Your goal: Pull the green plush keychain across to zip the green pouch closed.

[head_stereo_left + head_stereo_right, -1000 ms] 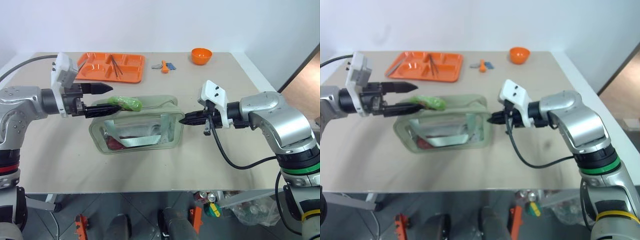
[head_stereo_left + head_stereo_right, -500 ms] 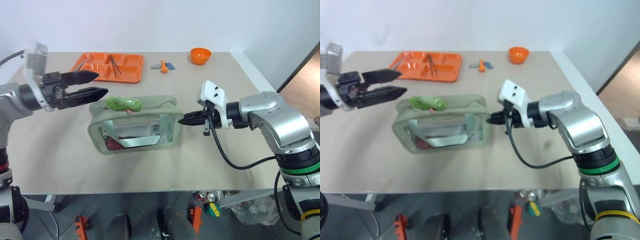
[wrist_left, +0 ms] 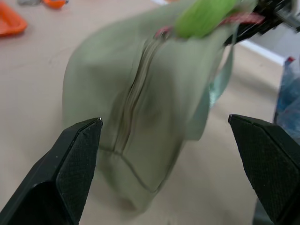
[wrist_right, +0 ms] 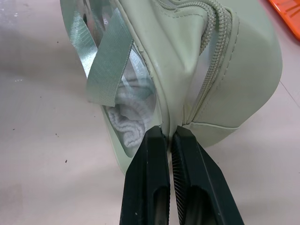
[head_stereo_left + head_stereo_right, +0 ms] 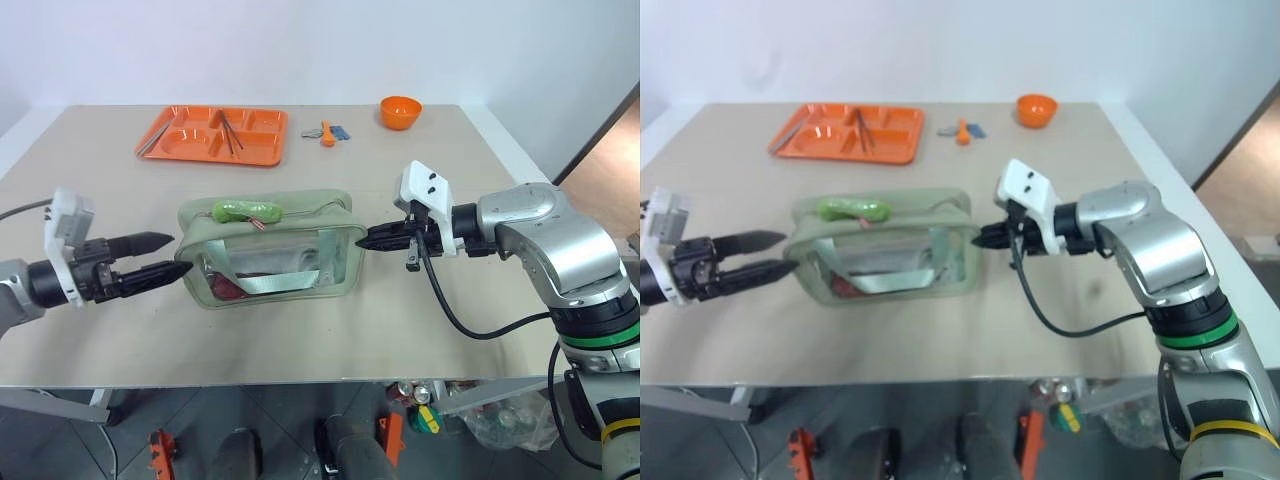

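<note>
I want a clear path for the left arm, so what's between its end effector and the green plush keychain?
In the left eye view, the pouch's near end; the keychain lies on top beyond the open left end effector.

A robot test lab or workroom: a plain beige rectangular surface (image 5: 300, 340) against bare white walls (image 5: 300, 50), with an orange plastic compartment tray (image 5: 215, 135) and an orange bowl (image 5: 401, 110) laid out as props.
</note>
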